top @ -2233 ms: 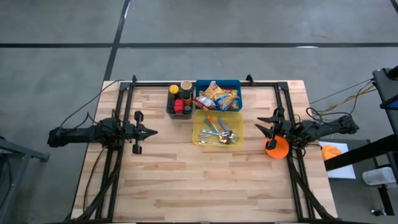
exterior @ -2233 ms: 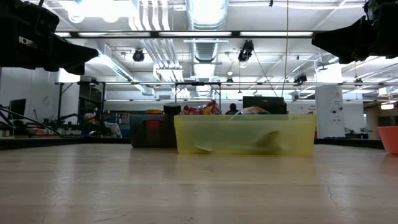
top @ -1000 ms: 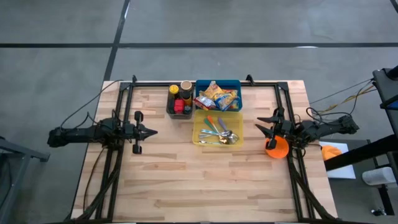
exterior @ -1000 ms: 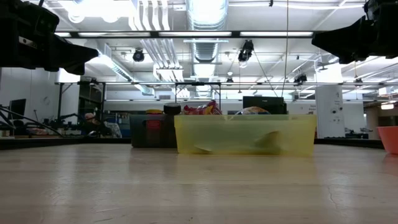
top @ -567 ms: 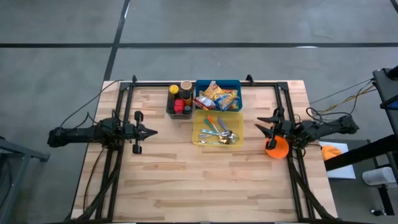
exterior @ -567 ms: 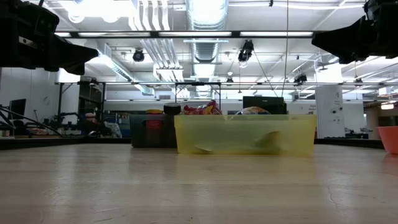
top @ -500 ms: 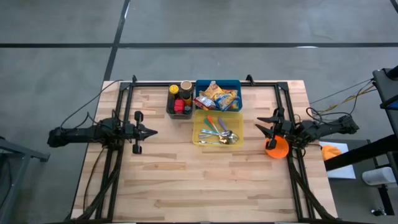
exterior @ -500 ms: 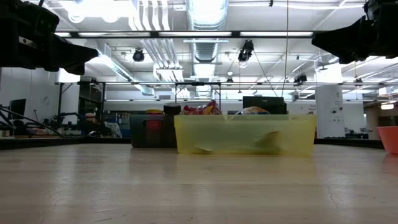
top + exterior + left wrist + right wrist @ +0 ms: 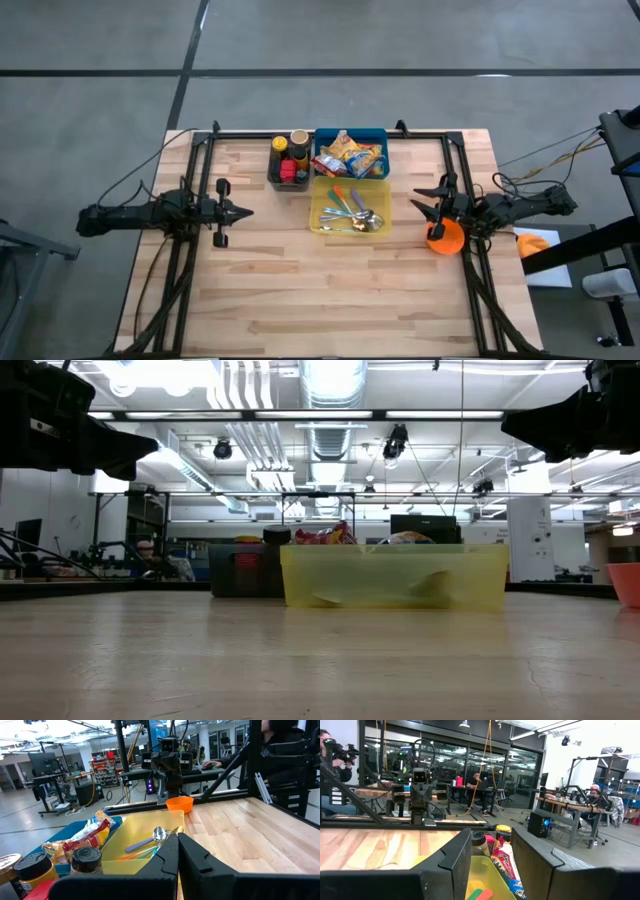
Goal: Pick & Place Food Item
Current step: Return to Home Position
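Snack packets (image 9: 350, 155) of crinkled, brightly printed foil are seen heaped in the blue plastic bin (image 9: 350, 131) at the far middle of the pale wooden surface (image 9: 300, 290). They are judged light, soft and slippery, best pinched at a sealed edge. At the left, the left tool (image 9: 243, 211) is held clenched and empty above the surface. A dark bin (image 9: 280, 178) of jars (image 9: 298, 139) is set just beside the blue one, and plastic and metal spoons (image 9: 352, 212) are laid in the translucent yellow bin (image 9: 318, 226). Near an orange plastic bowl (image 9: 446, 237), the right tool (image 9: 418, 201) is held released, nothing grasped.
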